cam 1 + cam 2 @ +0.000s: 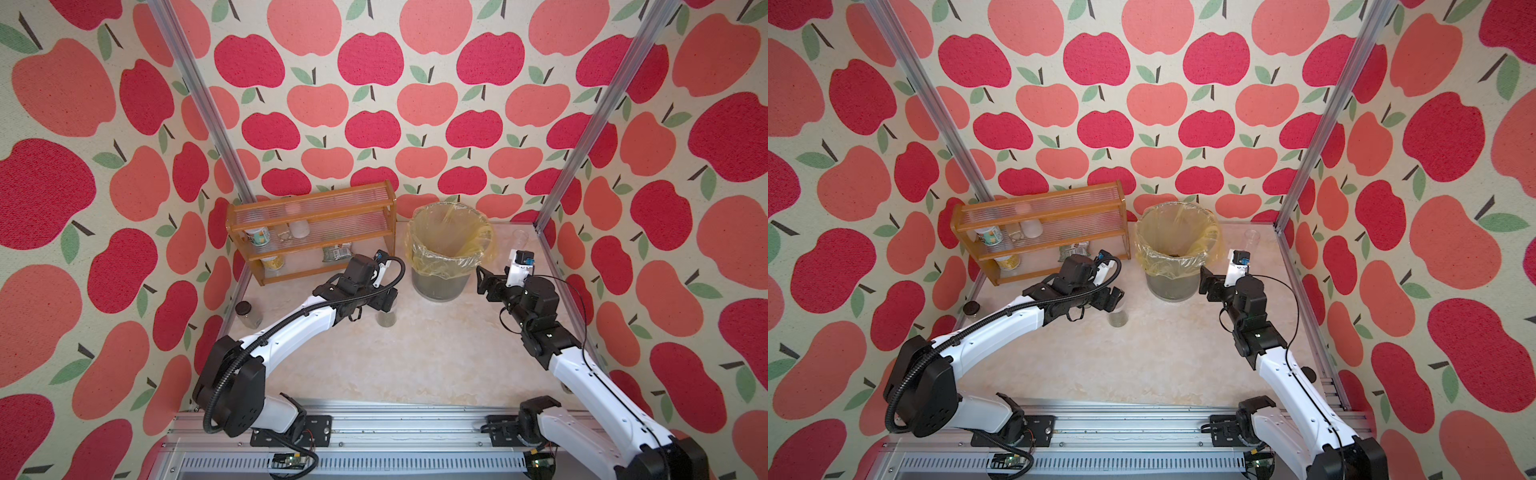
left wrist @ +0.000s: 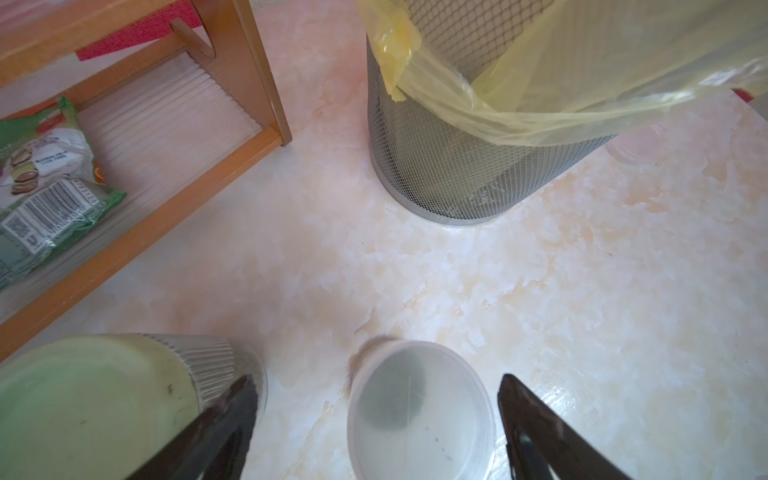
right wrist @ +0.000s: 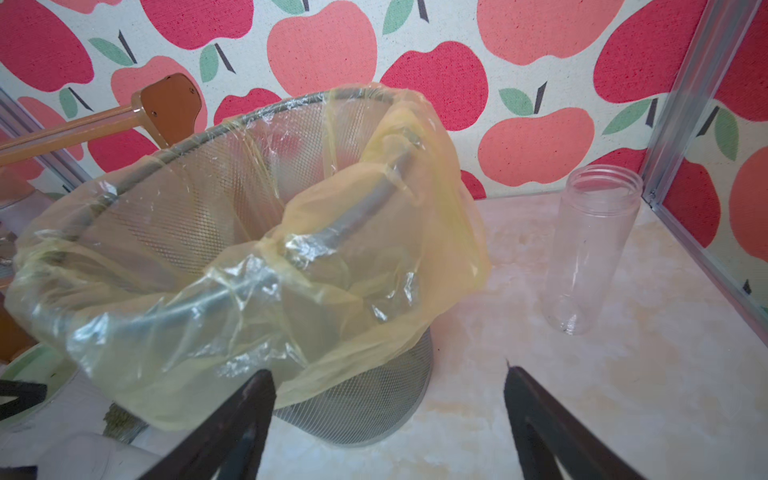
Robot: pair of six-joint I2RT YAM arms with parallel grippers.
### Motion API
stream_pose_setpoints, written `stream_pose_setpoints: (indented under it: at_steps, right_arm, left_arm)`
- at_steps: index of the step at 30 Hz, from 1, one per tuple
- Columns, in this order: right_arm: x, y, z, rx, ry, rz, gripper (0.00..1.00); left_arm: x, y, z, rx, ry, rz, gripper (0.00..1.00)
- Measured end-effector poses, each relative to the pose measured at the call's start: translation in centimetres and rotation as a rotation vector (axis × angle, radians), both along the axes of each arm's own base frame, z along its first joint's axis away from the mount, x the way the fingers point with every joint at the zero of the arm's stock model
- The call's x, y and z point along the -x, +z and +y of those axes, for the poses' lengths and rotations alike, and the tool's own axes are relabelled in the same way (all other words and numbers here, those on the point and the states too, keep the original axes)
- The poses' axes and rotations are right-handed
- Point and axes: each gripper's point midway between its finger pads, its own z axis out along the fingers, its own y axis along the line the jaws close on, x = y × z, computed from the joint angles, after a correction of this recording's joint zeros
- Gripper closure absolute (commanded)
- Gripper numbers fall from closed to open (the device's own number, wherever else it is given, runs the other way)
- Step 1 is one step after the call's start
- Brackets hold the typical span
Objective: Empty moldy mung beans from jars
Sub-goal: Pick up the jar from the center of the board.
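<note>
Nearest, on the pale table (image 1: 415, 357), the left gripper (image 2: 376, 380) hangs over the short cylinder (image 2: 419, 411). Its jaws are spread, one finger on each side of the jar and neither pressing it. The jar stands upright, its long axis vertical, so it lies straight below and between the fingers. A cloudy lid seems to be on it. In a top view the mung beans (image 1: 1118, 320) show as an olive layer low in this jar.

The squat jar (image 2: 83, 407), with its pale green lid, stands just left of the short cylinder, beside the left finger.

The left arm is plainly the nearer one. The coming move probably turns on closing level across the jar's wall.

Further right, the right gripper (image 3: 386, 372) is also spread wide and holds nothing. It faces the mesh bin (image 1: 440, 286), which is lined with a yellow bag.

Farthest, at the far right corner, the tall slim tube (image 3: 590, 249) stands upright, uncapped and empty-looking. The wooden rack (image 1: 316, 195) sits far left.
</note>
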Motion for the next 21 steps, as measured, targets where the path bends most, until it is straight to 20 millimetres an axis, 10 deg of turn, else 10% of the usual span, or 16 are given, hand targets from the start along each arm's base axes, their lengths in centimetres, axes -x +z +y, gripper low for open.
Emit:
stream_pose_setpoints:
  at_steps: [21]
  right_arm:
    - [1.3, -0.2, 2.4, -0.038, 0.155, -0.001, 0.04]
  left_arm:
    - [1.3, -4.3, -1.2, -0.074, 0.007, 0.179, 0.17]
